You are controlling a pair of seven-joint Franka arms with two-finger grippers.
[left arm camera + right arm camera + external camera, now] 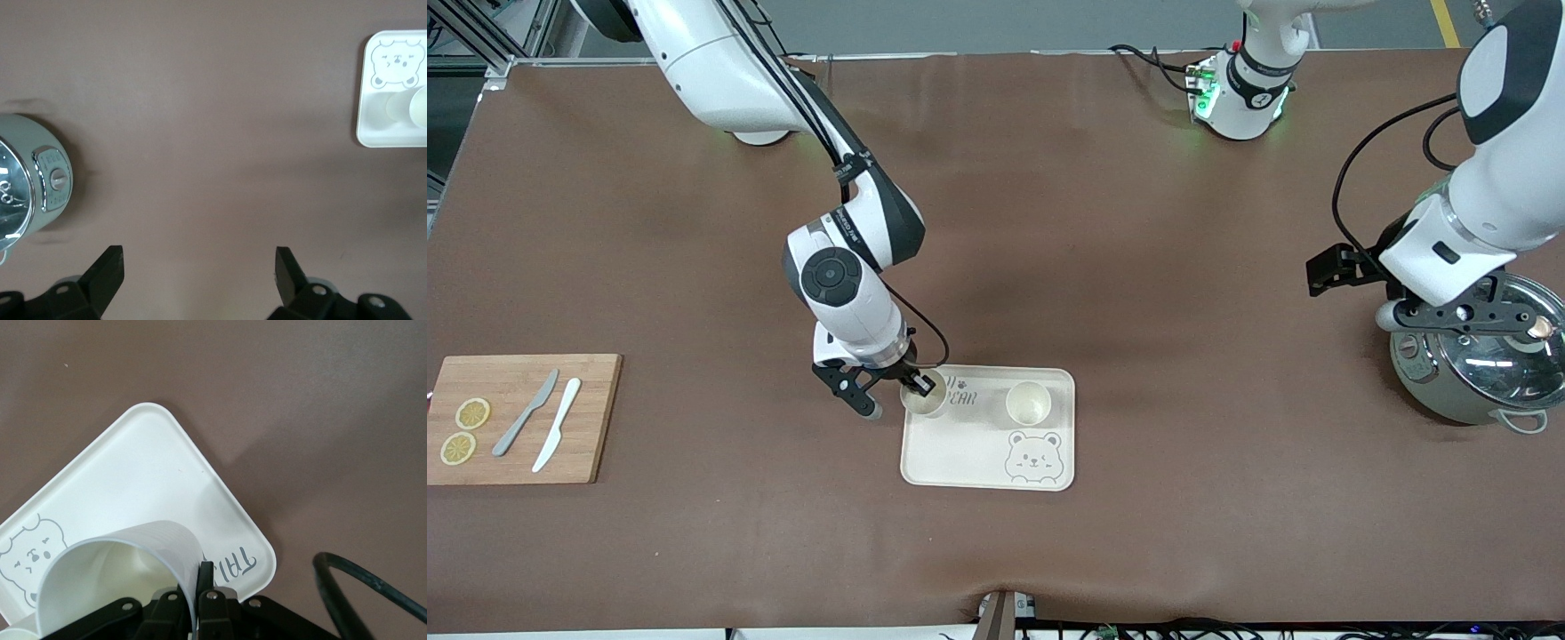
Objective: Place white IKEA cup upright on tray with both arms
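Observation:
The cream tray [969,453] with the bear drawing lies on the brown table, nearer to the front camera. My right gripper [919,384] is shut on the rim of a white cup [927,404], mouth up, over the tray's corner toward the right arm's end. The right wrist view shows that cup [113,573], the gripper [197,581] with one finger outside its wall, and the tray [147,467]. I cannot tell whether the cup touches the tray. A second white cup [1029,403] stands upright on the tray. My left gripper [1329,267] waits open and empty beside a pot; the left wrist view [199,260] shows it over bare table.
A pale green electric pot with a glass lid [1485,373] stands at the left arm's end, also in the left wrist view [27,180]. A wooden cutting board [520,418] with two knives and two lemon slices lies at the right arm's end. The tray shows in the left wrist view [390,133].

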